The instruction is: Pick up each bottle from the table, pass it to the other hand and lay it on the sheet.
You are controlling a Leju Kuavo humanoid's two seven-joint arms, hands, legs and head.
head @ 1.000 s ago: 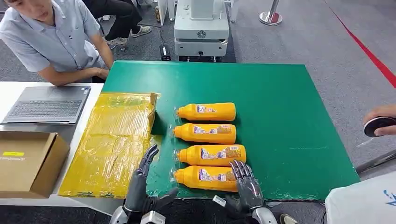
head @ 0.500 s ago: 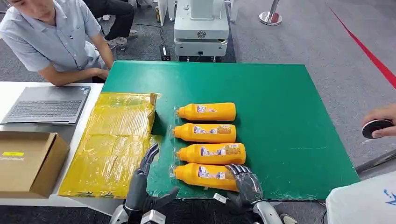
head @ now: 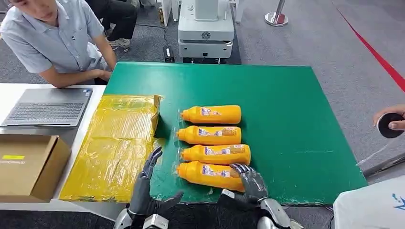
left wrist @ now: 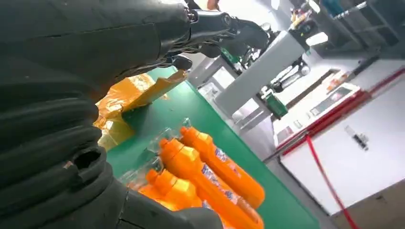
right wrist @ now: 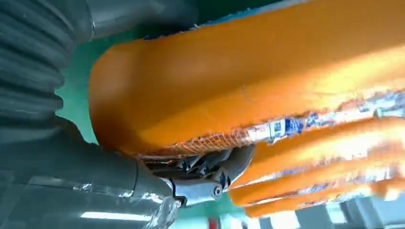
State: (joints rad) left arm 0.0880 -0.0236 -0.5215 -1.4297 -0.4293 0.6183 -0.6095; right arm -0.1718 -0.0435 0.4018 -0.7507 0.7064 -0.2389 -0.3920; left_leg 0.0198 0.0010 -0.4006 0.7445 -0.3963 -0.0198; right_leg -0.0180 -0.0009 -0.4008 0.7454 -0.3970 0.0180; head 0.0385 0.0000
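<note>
Four orange bottles lie side by side on the green table (head: 286,119). My right hand (head: 250,183) grips the base end of the nearest bottle (head: 205,174), which sits slightly askew with a shadow beneath it. In the right wrist view this bottle (right wrist: 248,81) lies across my palm with dark fingers (right wrist: 205,167) wrapped round it. The three other bottles (head: 217,154) (head: 210,135) (head: 212,114) lie flat beyond it. My left hand (head: 145,183) stands open and upright at the edge of the yellow sheet (head: 114,143), holding nothing. The left wrist view shows the bottles (left wrist: 210,162) and the sheet (left wrist: 129,95).
A laptop (head: 47,107) and a cardboard box (head: 28,164) sit on the white table left of the sheet. A person (head: 57,43) leans in at the far left. Another person's hand (head: 391,124) holds a dark round object at the right. A white machine (head: 205,28) stands behind the table.
My right hand has closed round the base of the nearest bottle, and the bottle has shifted a little away from the table's near edge and tilted. The left hand has stayed put.
</note>
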